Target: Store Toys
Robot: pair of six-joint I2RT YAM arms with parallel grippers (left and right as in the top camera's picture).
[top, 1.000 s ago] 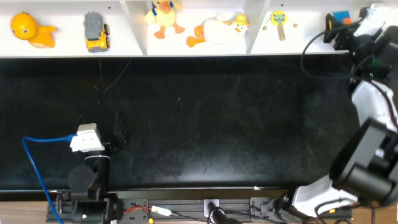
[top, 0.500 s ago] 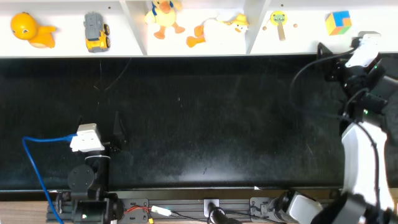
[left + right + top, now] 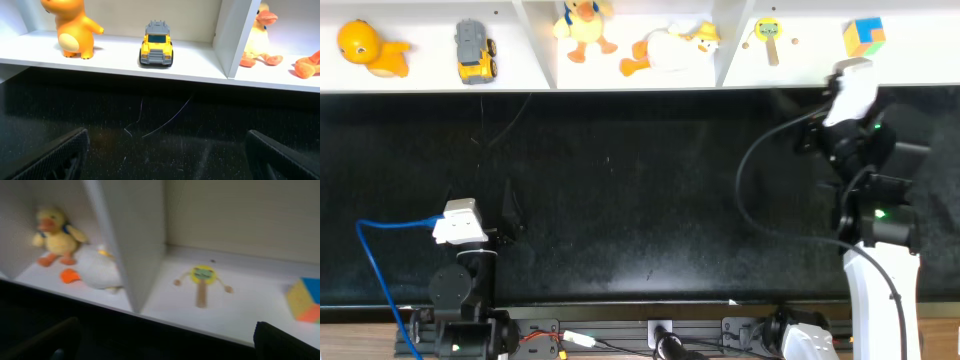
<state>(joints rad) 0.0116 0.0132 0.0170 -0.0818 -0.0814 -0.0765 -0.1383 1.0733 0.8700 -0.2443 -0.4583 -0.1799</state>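
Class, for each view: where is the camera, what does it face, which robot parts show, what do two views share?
Top view: overhead, looking down on black table and white shelf; left arm and right arm show.
Left wrist view: on left arm, facing yellow truck; open left end effector shows.
Right wrist view: on right arm, facing rattle; open right end effector shows.
Shared: both wrist views show duck plush.

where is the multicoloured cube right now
In the top view, the multicoloured cube sits at the far right of the white shelf, in its rightmost compartment, apart from the yellow wooden rattle to its left.
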